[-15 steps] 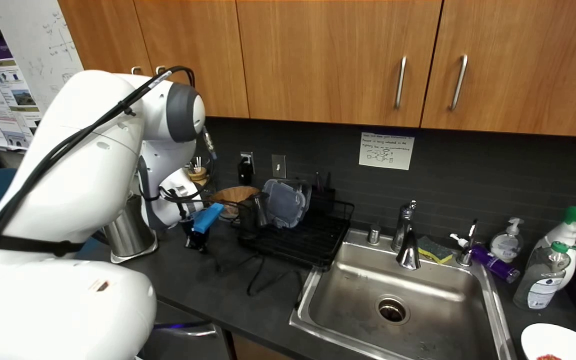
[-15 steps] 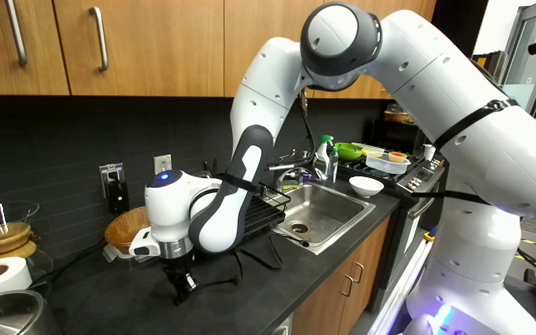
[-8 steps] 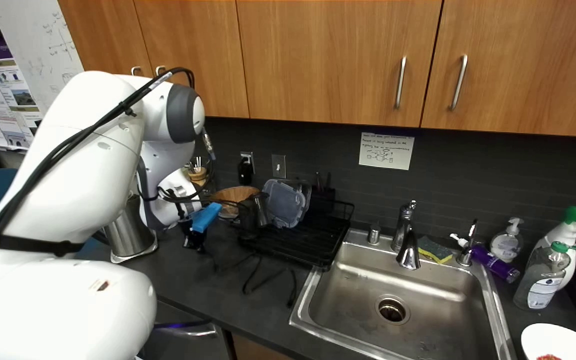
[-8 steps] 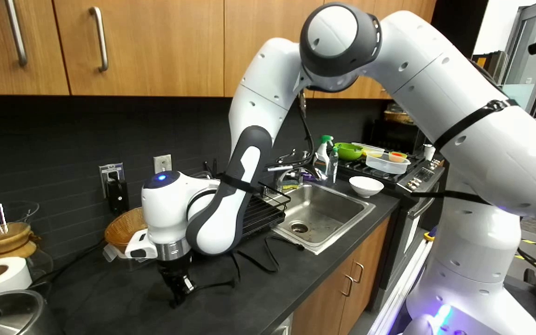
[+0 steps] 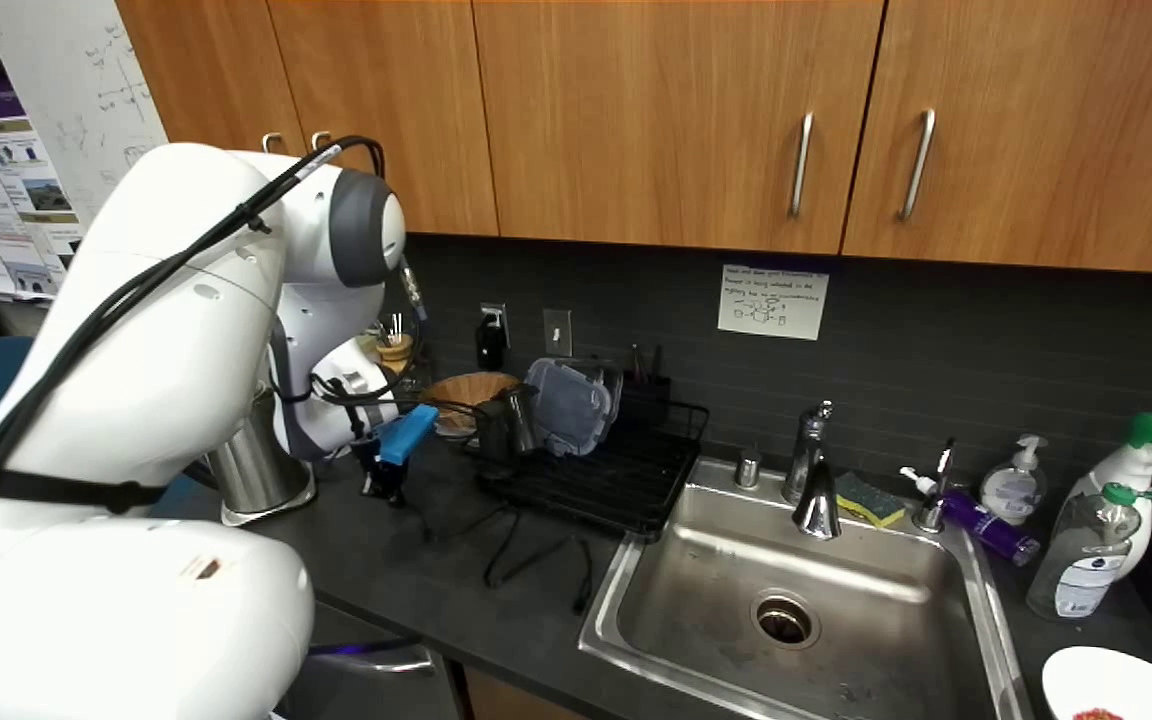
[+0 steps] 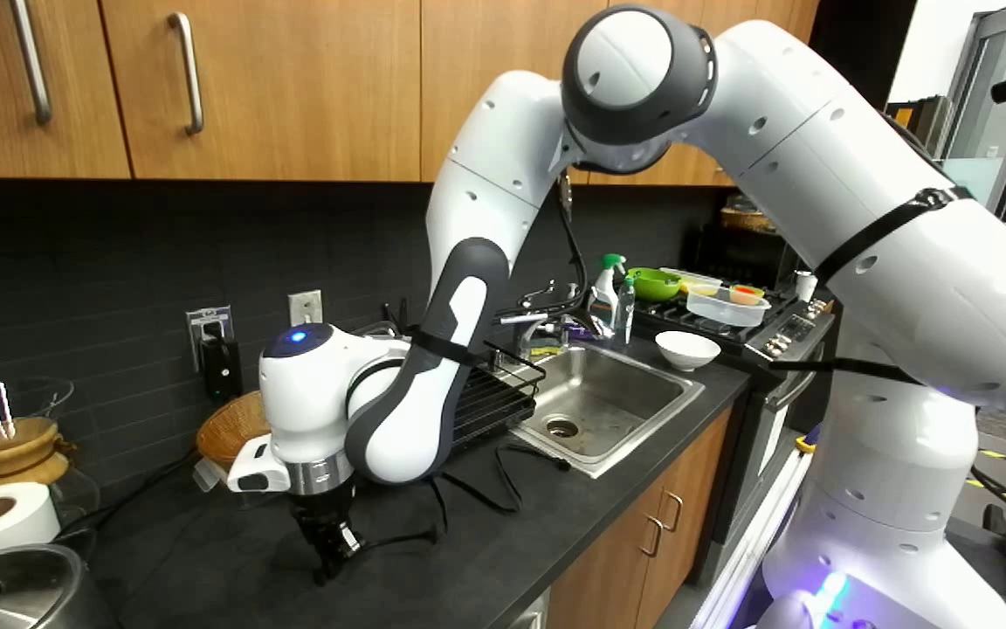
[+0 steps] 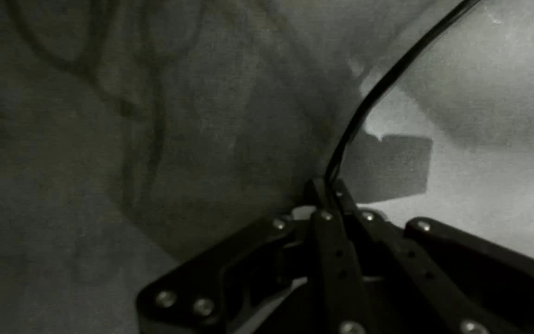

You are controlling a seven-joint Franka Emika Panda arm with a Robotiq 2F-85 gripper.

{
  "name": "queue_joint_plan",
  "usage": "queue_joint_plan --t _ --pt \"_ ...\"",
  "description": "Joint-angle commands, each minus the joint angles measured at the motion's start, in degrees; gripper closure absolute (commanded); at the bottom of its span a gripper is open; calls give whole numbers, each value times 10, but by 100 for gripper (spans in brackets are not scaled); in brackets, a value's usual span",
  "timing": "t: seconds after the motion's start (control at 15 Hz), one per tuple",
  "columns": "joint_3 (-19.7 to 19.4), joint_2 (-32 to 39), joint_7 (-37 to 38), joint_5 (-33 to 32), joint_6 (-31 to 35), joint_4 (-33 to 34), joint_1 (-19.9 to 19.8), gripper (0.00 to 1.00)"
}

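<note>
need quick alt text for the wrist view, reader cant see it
A black gripper, coming in from the bottom edge, is shut on a thin black cable. The cable curves up to the top edge, right of centre, over a grey countertop, dim at left and brighter at right.

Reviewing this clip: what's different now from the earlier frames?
The tool has edged away from the sink. The black cable pinched in it has been drawn the same way, its far end sliding back from the sink's edge. The dish rack, wicker basket and white bowl stayed put.
</note>
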Motion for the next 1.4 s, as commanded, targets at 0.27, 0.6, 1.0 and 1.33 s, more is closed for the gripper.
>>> queue_joint_plan --t 0.27,0.6,1.0,1.33 --pt "-2 11 -6 -8 12 5 19 99" --pt "-2 11 -7 -10 13 3 26 99" --pt "-2 9 -8 -10 18 -1 25 72" --pt "0 4 -5 -1 13 -1 23 82"
